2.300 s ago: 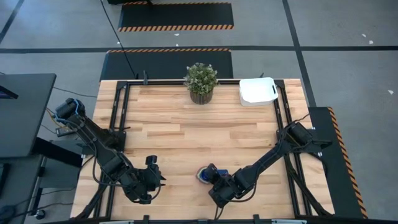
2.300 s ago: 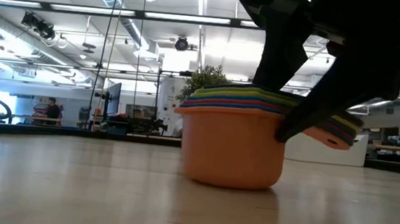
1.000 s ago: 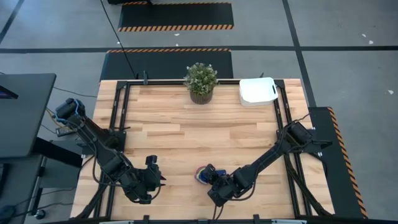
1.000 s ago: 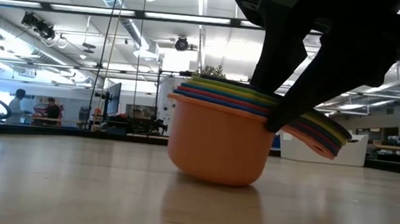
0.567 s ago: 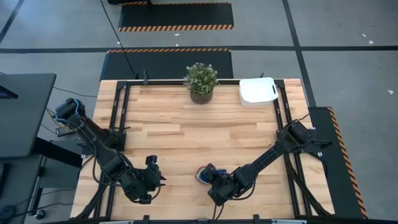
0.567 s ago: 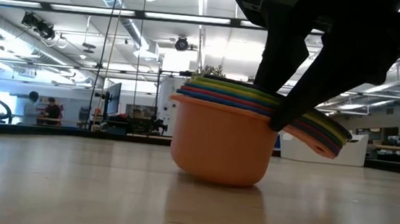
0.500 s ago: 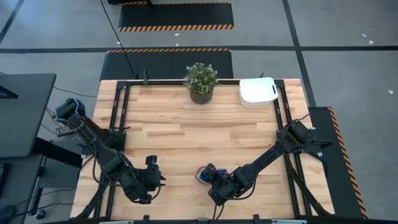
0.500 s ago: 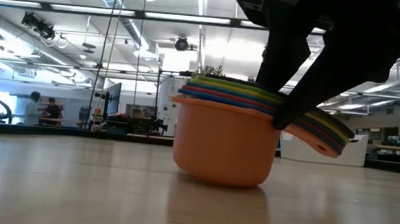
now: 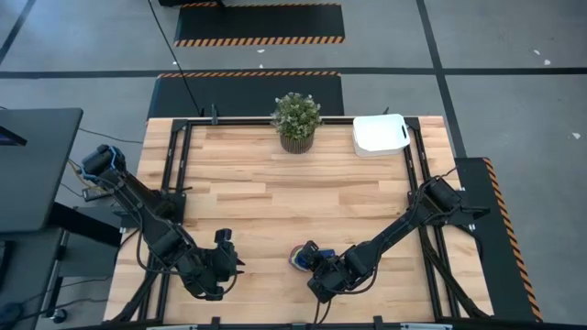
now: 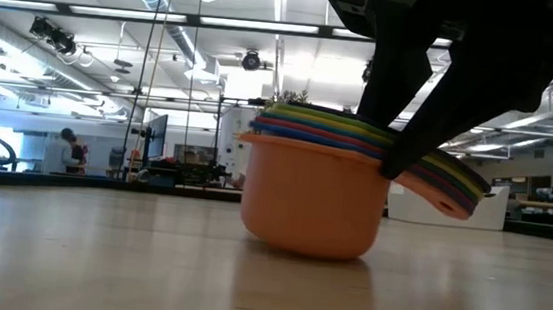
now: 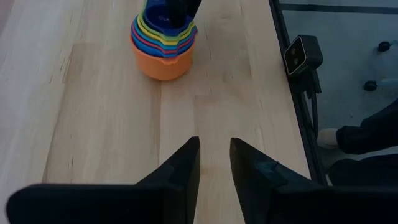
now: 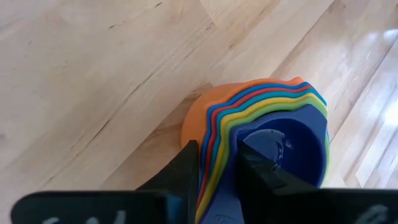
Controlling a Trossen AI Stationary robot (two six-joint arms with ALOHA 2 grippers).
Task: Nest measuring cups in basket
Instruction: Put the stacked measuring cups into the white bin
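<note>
- Near the front edge of the wooden table (image 9: 275, 202), a little right of its middle, the measuring cups (image 10: 313, 193) sit nested in one stack, orange outermost and a dark blue cup innermost.
- The stack rests on the table and looks slightly tilted in the low view, with the layered handles fanning out to one side.
- The right gripper (image 12: 214, 165) is at the stack: its two fingers straddle the nested rims on the handle side, pinching the wall of the stack, with one finger inside the dark blue cup and the other outside the rims.
- In the high view the right gripper covers most of the stack, so only a blue and orange patch shows beside it.
- The white basket (image 9: 380, 134) stands at the far right corner of the table, well apart from the cups; I cannot tell what lies inside it.
- A potted green plant (image 9: 295, 120) stands at the far edge, near the middle, just left of the basket.
- The left gripper (image 11: 214, 163) waits near the front left corner, apart from the stack, its jaws set slightly apart and holding nothing.
- In the low view, a person (image 10: 68, 149) stands far back in the room beyond the table.
</note>
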